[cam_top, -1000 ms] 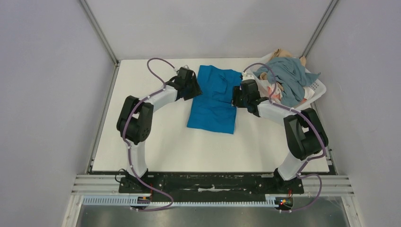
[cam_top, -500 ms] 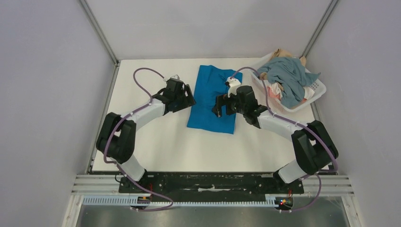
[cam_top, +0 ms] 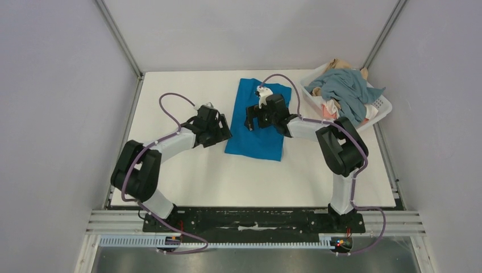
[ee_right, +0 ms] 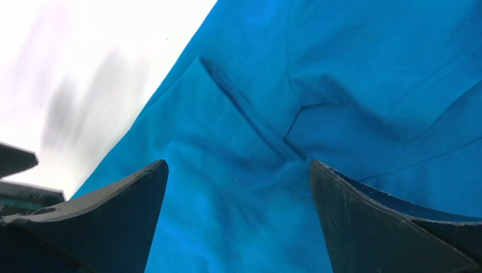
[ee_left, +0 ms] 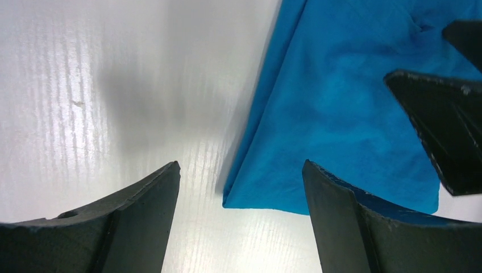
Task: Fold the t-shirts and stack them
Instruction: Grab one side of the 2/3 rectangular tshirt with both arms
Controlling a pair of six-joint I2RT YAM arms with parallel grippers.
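A bright blue t-shirt point(cam_top: 256, 142), folded into a long, narrow oblong of soft matte cloth, lies flat at the far middle of the white surface point(cam_top: 187, 170), its short end close to the far edge. Shallow creases and a stitched seam cross the fabric in the right wrist view point(ee_right: 341, 85). The near left corner forms a clean point against the surface in the left wrist view point(ee_left: 341, 114).

The right claw point(cam_top: 250, 120) hangs over the middle of the shirt, its dark fingers spread wide apart with only cloth beneath them. The left claw point(cam_top: 226, 129) sits at the shirt's left edge, also spread apart, and that corner shows in the gap between its fingers.

At the far right corner stands a white slotted plastic basket point(cam_top: 383, 108), heaped with a rumpled grey-blue shirt point(cam_top: 347, 91), a peach-pink one point(cam_top: 329, 108) and a tan one point(cam_top: 340, 63).

The surface is smooth and faintly glossy, showing a fine ribbed sheen. Plain grey walls point(cam_top: 57, 114) enclose it on three sides, joined by slim metal posts point(cam_top: 119, 37), and a black and silver rail point(cam_top: 256, 219) runs along the near edge.
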